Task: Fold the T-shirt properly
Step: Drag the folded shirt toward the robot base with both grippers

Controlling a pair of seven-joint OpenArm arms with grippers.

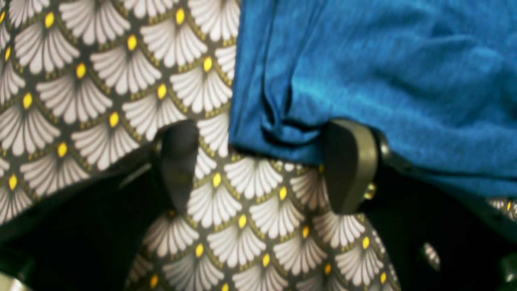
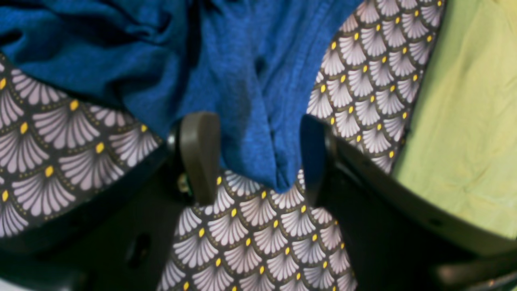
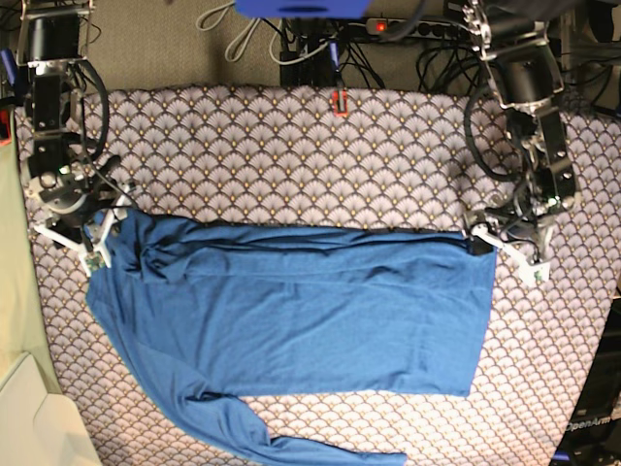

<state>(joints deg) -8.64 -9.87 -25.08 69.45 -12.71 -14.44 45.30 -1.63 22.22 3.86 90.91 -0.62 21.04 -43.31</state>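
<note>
The blue T-shirt (image 3: 301,311) lies spread across the patterned table, one long sleeve (image 3: 291,449) trailing toward the front edge. At its top right corner in the base view sits my left gripper (image 3: 497,245). The left wrist view shows that gripper (image 1: 262,161) open, with the shirt's creased corner (image 1: 278,129) reaching between the fingers and one finger (image 1: 349,165) against the hem. My right gripper (image 3: 102,231) is at the bunched top left corner. It stands open (image 2: 257,159) with a fold of the T-shirt (image 2: 250,121) hanging between its fingers (image 2: 200,157).
A fan-patterned tablecloth (image 3: 291,165) covers the table. Pale green cloth (image 2: 464,121) lies beside the table's edge near my right gripper. A small red object (image 3: 338,102) sits at the far edge, with cables and a power strip (image 3: 388,27) behind it. A white object (image 3: 29,417) is at the front left.
</note>
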